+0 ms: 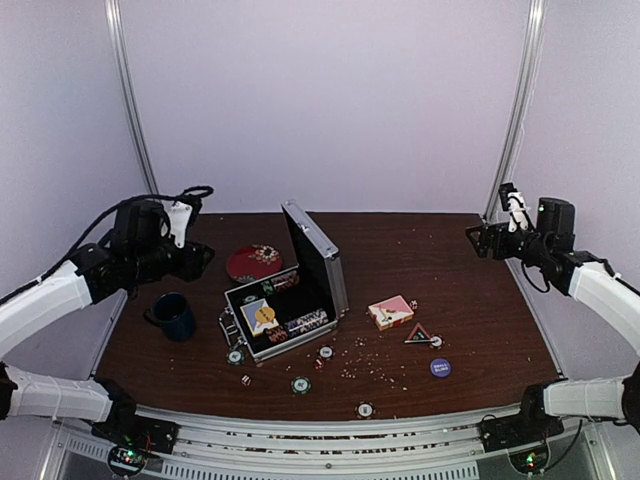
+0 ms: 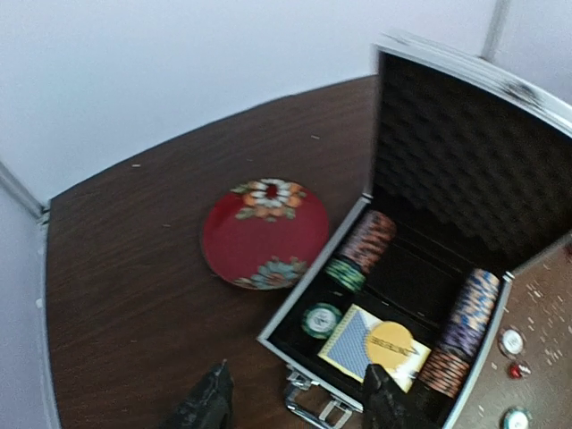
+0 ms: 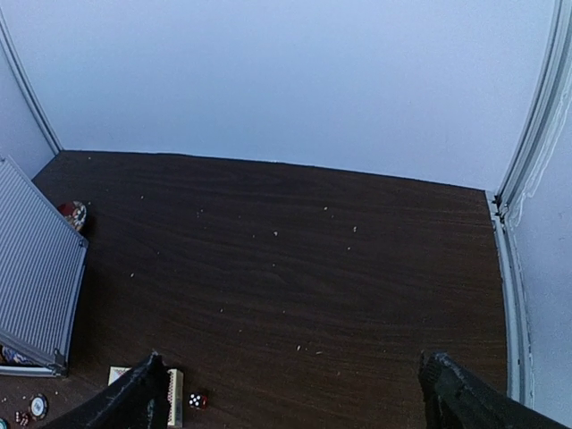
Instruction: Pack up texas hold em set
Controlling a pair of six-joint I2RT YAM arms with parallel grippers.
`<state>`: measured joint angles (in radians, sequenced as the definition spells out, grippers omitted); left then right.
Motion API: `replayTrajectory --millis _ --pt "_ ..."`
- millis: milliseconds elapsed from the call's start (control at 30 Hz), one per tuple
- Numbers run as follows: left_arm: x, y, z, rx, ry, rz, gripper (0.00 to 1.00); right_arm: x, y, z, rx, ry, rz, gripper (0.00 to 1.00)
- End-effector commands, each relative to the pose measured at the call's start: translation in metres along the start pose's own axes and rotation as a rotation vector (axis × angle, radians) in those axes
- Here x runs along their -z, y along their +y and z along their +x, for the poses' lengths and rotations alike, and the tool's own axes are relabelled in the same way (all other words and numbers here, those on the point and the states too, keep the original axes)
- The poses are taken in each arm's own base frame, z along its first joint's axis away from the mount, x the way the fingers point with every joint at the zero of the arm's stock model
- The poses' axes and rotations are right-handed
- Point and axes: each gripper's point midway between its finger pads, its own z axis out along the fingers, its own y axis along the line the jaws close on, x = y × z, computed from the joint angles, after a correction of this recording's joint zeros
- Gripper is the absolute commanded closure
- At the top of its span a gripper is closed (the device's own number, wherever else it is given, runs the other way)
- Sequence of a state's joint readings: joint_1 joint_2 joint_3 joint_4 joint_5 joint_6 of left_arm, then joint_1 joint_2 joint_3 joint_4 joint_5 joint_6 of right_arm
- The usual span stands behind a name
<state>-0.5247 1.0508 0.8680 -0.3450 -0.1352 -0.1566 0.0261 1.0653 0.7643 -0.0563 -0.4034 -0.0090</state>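
Note:
The ribbed silver case (image 1: pixel 250 335) lies open at mid-table, its lid (image 1: pixel 318 255) upright. In the left wrist view its black tray (image 2: pixel 393 268) holds chip rows (image 2: pixel 366 241), a green chip (image 2: pixel 321 319) and a card deck (image 2: pixel 375 344); the metal handle (image 2: pixel 317 407) faces me. Loose chips (image 1: pixel 301 384), tiny dice (image 1: pixel 246 379), the pink card box (image 1: pixel 390 312) and the blue disc (image 1: pixel 440 367) lie on the table. My left gripper (image 2: pixel 295 402) is open and empty above the case's front left. My right gripper (image 3: pixel 295 393) is open and empty, high at the far right (image 1: pixel 478 240).
A red patterned plate (image 1: pixel 253 262) lies behind the case's left side. A dark blue mug (image 1: pixel 176 315) stands left of the case. A small triangular piece (image 1: pixel 418 334) lies by the card box. Crumbs are scattered over the table's right half. White walls enclose the table.

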Motion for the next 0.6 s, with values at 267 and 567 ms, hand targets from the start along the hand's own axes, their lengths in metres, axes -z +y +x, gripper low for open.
replayTrajectory --millis 267,567 --pt "0.025 -0.188 0.109 -0.359 0.195 0.479 0.61 0.01 0.019 0.033 0.109 0.02 -0.114 0.05" --pt "-0.007 -0.237 0.146 -0.526 0.23 0.541 0.69 0.007 0.025 0.035 0.133 0.039 -0.16 0.07"
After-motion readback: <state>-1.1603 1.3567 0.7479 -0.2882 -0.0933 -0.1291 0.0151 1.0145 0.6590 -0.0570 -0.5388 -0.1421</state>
